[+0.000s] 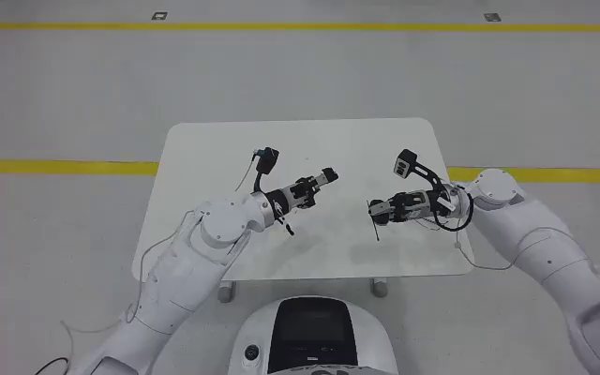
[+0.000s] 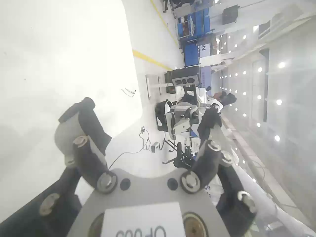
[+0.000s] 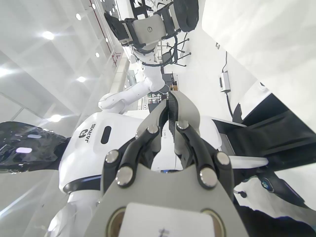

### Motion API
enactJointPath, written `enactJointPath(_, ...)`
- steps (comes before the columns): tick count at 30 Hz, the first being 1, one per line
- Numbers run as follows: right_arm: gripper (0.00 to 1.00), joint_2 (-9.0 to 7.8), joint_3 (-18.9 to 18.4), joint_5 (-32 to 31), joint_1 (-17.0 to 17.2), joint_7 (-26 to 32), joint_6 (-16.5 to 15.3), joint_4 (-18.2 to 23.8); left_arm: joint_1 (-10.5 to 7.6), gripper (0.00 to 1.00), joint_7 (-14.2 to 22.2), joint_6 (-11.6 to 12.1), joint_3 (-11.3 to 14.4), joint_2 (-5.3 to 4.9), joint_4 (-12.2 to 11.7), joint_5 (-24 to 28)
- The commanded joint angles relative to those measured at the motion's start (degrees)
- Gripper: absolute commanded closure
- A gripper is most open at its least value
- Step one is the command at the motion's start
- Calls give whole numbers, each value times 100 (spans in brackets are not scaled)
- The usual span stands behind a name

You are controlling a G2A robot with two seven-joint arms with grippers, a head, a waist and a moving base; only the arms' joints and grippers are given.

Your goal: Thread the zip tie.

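My right gripper point(image 1: 375, 208) hovers over the white table point(image 1: 375, 141), right of centre, and is shut on the zip tie point(image 1: 378, 229). The tie is a thin dark strip that sticks out from the fingertips toward the table's near edge. In the right wrist view the right gripper point(image 3: 170, 99) has its pads pressed together, and the tie is barely visible at their tip. My left gripper point(image 1: 325, 175) is a short way to the left of it, pointing at the far right corner. The left gripper point(image 2: 148, 114) stands open with nothing between its fingers.
A small thin dark wiry thing point(image 2: 128, 91) shows against the table toward its rounded near right corner. Gear stands on the floor beyond. Yellow floor lines point(image 1: 75, 167) run past the table.
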State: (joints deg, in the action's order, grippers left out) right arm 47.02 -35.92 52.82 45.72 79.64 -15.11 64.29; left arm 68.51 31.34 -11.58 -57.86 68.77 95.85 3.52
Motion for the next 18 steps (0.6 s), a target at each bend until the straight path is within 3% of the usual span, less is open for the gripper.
enactJointPath(1,100,0,0,0,0,0,0,0,10,0,-2,17,5,2,2,31)
enactJointPath(3,100,22,17,135,120,0,49,187,43,0,178,116,40,19,-96,403)
enactJointPath(8,100,72,224,460,191,0,27,327,-124,0,717,303,175,70,-381,1146)
enactJointPath(11,100,80,423,605,118,0,18,304,-252,0,953,397,233,82,-523,1310)
enactJointPath(18,100,80,442,614,107,0,12,298,-258,0,838,454,231,82,-533,1255)
